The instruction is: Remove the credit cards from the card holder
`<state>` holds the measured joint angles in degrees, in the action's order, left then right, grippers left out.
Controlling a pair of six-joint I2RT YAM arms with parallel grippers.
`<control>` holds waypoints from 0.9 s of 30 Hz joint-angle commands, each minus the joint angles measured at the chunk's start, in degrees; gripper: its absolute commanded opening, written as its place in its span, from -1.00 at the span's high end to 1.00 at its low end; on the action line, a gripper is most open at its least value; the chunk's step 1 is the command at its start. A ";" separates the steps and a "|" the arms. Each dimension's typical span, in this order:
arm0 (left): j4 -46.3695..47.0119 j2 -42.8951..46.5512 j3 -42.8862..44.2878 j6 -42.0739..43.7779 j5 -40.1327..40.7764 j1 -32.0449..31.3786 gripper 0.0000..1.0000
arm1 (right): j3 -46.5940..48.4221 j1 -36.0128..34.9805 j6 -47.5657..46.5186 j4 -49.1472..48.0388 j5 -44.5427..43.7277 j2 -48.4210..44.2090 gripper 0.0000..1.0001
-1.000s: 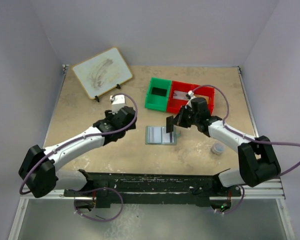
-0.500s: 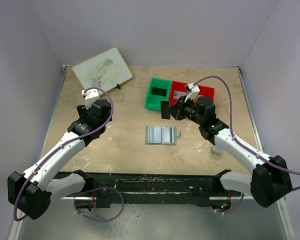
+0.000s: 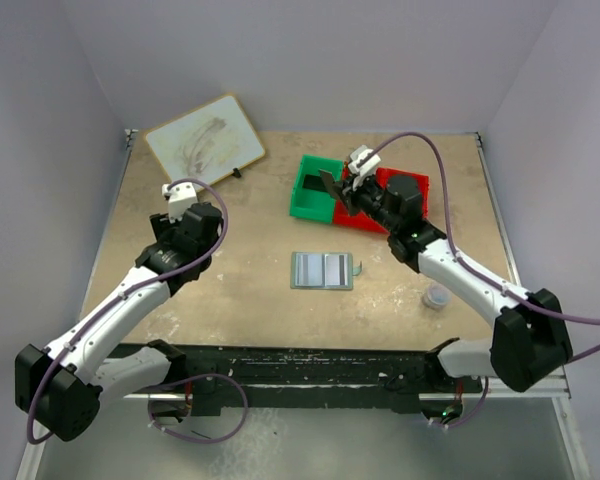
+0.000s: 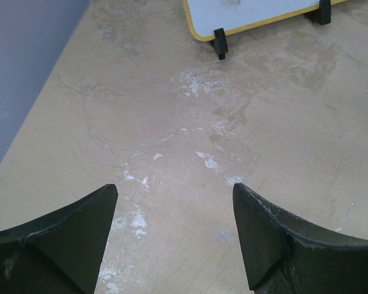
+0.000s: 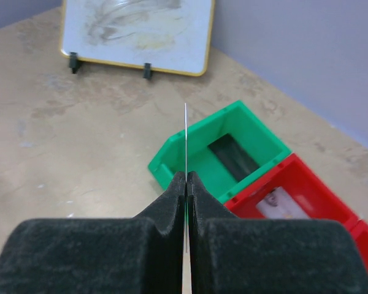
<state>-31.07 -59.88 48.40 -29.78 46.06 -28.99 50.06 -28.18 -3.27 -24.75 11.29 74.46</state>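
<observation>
The card holder (image 3: 322, 270) lies open and flat mid-counter (image 3: 230, 290), both pale panels facing up. The right jaws are pinched tight on a thin card (image 5: 186, 138) — seen edge-on — held up over the green bin (image 5: 172, 160), which touches the red bin (image 5: 322, 187). The left jaws stand wide apart with nothing between them — well above bare counter, near the whiteboard (image 4: 251, 12).

The right tool (image 3: 340, 190), pinched on a dark card (image 3: 327, 183), has lifted from the right edge of the card holder (image 3: 322, 270) and swung toward the far side. The card now hangs above the green bin (image 3: 305, 207). The left tool (image 4: 175, 196) has drawn back from beside the holder to the left part of the bench (image 3: 250, 300), nearer the whiteboard (image 3: 205, 145).
</observation>
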 commanded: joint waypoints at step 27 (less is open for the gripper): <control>-1.03 1.25 1.44 1.41 3.71 0.25 -0.51 | 42.61 -0.08 -32.86 23.39 -9.47 42.42 1.00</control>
<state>-32.40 -58.89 48.40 -29.06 48.95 -28.99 88.84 -28.18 -32.95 -2.50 5.13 115.70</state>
